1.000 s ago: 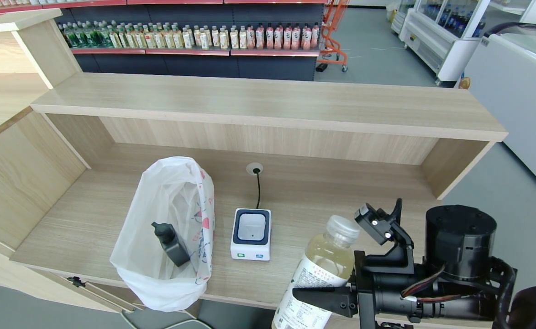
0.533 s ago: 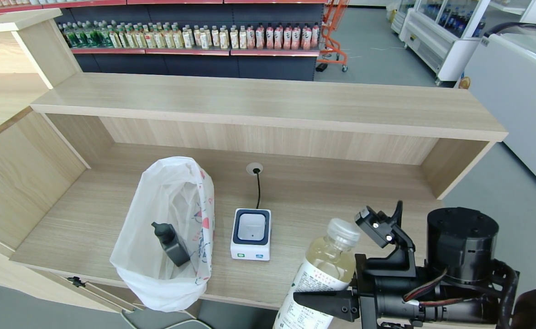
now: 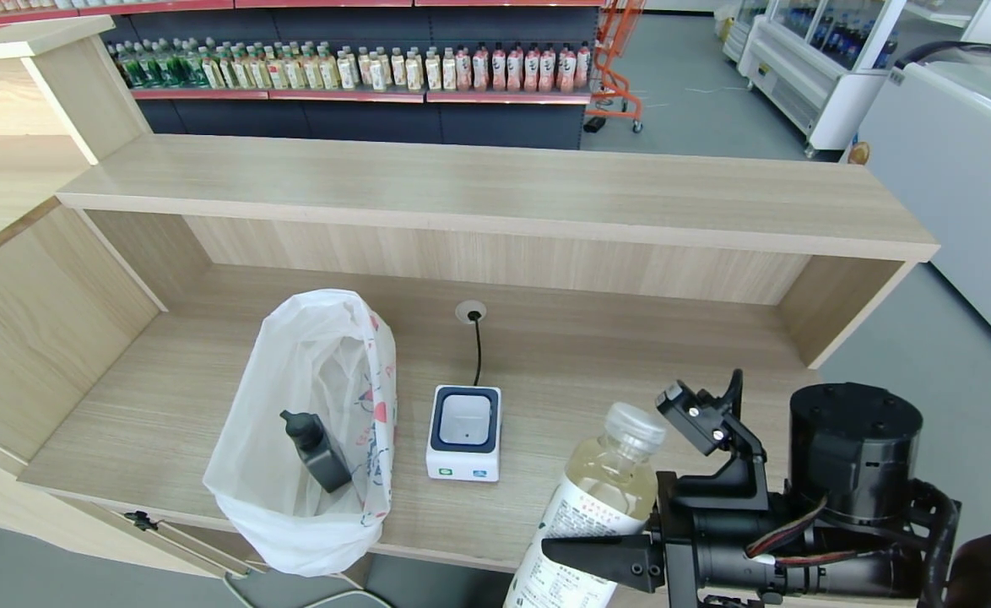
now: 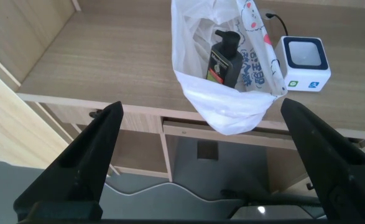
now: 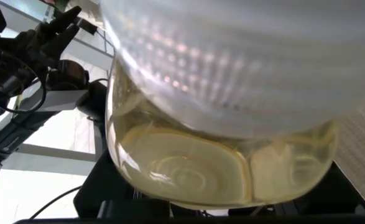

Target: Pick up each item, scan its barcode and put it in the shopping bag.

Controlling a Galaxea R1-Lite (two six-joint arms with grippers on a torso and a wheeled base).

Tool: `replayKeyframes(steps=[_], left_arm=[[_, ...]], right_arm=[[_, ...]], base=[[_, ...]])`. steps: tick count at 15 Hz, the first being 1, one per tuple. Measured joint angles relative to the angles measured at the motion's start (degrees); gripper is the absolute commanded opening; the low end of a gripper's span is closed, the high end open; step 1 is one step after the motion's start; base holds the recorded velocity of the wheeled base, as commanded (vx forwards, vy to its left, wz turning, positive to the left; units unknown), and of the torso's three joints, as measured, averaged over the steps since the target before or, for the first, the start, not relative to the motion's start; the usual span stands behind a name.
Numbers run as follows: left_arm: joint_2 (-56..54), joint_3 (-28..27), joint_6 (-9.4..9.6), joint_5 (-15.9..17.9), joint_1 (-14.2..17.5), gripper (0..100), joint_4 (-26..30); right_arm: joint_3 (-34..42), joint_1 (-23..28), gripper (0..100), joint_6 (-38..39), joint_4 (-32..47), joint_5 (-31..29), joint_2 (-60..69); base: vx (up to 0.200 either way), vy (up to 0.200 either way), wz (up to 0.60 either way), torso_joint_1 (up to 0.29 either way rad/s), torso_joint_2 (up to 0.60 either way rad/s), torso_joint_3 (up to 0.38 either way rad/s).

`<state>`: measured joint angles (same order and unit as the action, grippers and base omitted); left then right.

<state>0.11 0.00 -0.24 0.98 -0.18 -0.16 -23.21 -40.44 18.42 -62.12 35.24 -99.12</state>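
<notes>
Right gripper (image 3: 584, 545) clamped on a drink bottle (image 3: 605, 481) at the near edge of the surface (image 3: 588, 363).
The bottle, white-capped and holding pale yellow liquid (image 5: 188, 168), leans cap-away, right of the scanner (image 3: 463, 431). Its white label carries red and green print too small to read. The scanner shows a green and a blue sticker on its front, and its cable (image 3: 478, 346) runs to a grommet behind. Left of it the white shopping bag (image 3: 293, 439), printed with a pink-red cartoon, holds a black pump bottle (image 4: 222, 59) with a red-and-green label, illegible. The left gripper (image 4: 198, 162) hangs wide open before the surface edge, in front of the bag. Since a second ago the right gripper and bottle have shifted only slightly; the rest is unchanged.
</notes>
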Motion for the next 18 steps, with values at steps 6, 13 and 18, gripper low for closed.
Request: replayKeyframes(steps=[6,13,18], left_arm=[[0.00,0.00,0.00,0.00,0.00,100,0.00],[0.00,0.00,0.00,0.00,0.00,100,0.00],[0.00,0.00,0.02,-0.02,0.00,100,0.02]], right_arm=[[-0.10,-0.38,0,0.40,-0.11,0.00,0.04],[-0.49,-0.41,0,1.61,-0.50,0.00,0.09],[-0.46,-0.40,0,1.58,-0.52,0.00,0.09]], base=[[0.000,0.000,0.00,0.000,0.00,0.000],[0.000,0.000,0.00,0.000,0.00,0.000],[0.000,0.000,0.00,0.000,0.00,0.000]])
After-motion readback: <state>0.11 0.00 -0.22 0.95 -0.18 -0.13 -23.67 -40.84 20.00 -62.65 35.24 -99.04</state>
